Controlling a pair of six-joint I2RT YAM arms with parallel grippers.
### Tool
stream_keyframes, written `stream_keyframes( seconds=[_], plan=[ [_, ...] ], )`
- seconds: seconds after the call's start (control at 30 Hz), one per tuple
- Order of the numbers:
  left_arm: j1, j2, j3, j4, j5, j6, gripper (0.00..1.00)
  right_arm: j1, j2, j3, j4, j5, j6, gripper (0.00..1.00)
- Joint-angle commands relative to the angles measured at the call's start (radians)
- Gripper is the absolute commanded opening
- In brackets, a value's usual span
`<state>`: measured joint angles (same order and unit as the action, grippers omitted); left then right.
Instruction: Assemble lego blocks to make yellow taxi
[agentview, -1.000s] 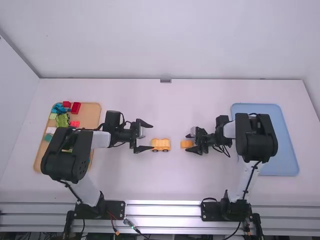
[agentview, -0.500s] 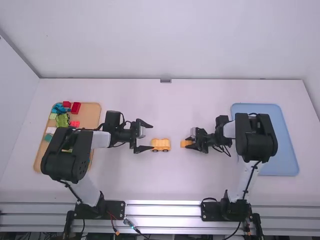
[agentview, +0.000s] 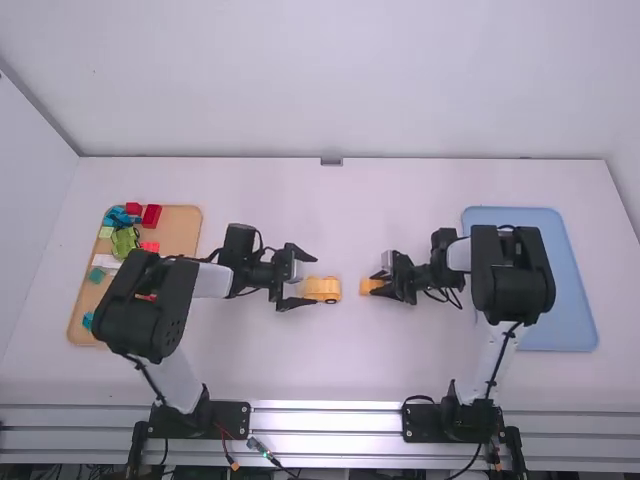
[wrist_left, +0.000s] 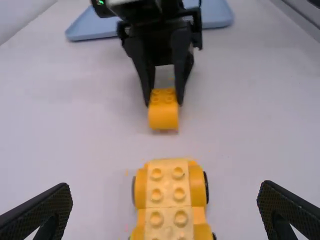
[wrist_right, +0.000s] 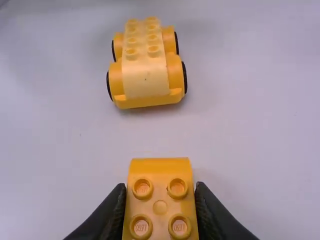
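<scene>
Between my right gripper's (agentview: 376, 286) fingers: orange block (wrist_right: 160, 200), pinched. Between my left gripper's (agentview: 302, 281) spread fingers, touching neither: yellow wheeled base (wrist_left: 169, 200), studs up.

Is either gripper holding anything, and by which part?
The right gripper holds an orange-yellow studded plastic block by its two opposite sides, studs up; the left gripper, open, holds nothing.

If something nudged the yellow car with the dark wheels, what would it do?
The car would probably roll along its length, since it stands on round wheels. It looks low and wide, so tipping seems unlikely, and its blocky body looks stiff.
</scene>
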<state>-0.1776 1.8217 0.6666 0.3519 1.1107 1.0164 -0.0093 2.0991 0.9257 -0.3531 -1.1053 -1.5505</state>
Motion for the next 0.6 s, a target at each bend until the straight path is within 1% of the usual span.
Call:
stream_keyframes(
  seconds=[0.0,0.03,0.07,0.13,0.17,0.23,0.33,0.47,0.57],
  plan=[
    [-0.029,0.047,-0.006,0.016,-0.037,-0.027,0.99,0.005,0.014,0.06,-0.056,-0.031,0.004,0.25],
    [-0.032,0.063,-0.006,0.042,-0.036,-0.056,0.99,0.01,0.014,0.088,-0.106,-0.031,0.003,0.25],
    [-0.032,0.072,-0.006,0.058,-0.031,-0.068,0.99,0.013,0.014,0.097,-0.123,-0.031,-0.001,0.25],
    [-0.03,0.102,-0.006,0.111,-0.021,-0.089,0.99,0.025,0.014,0.13,-0.194,-0.032,-0.051,0.24],
    [-0.029,0.107,-0.006,0.119,-0.021,-0.09,0.99,0.026,0.014,0.134,-0.202,-0.032,-0.056,0.24],
    [-0.026,0.133,-0.006,0.144,-0.024,-0.085,0.99,0.038,0.014,0.168,-0.291,-0.048,-0.13,0.24],
    [-0.027,0.167,-0.006,0.172,-0.023,-0.086,0.99,0.038,0.014,0.193,-0.371,-0.081,-0.207,0.22],
    [-0.026,0.182,-0.006,0.177,-0.023,-0.085,0.99,0.036,0.012,0.204,-0.422,-0.129,-0.258,0.18],
    [-0.026,0.182,-0.006,0.172,-0.029,-0.085,0.99,0.036,0.005,0.198,-0.417,-0.136,-0.256,0.16]
  ],
)
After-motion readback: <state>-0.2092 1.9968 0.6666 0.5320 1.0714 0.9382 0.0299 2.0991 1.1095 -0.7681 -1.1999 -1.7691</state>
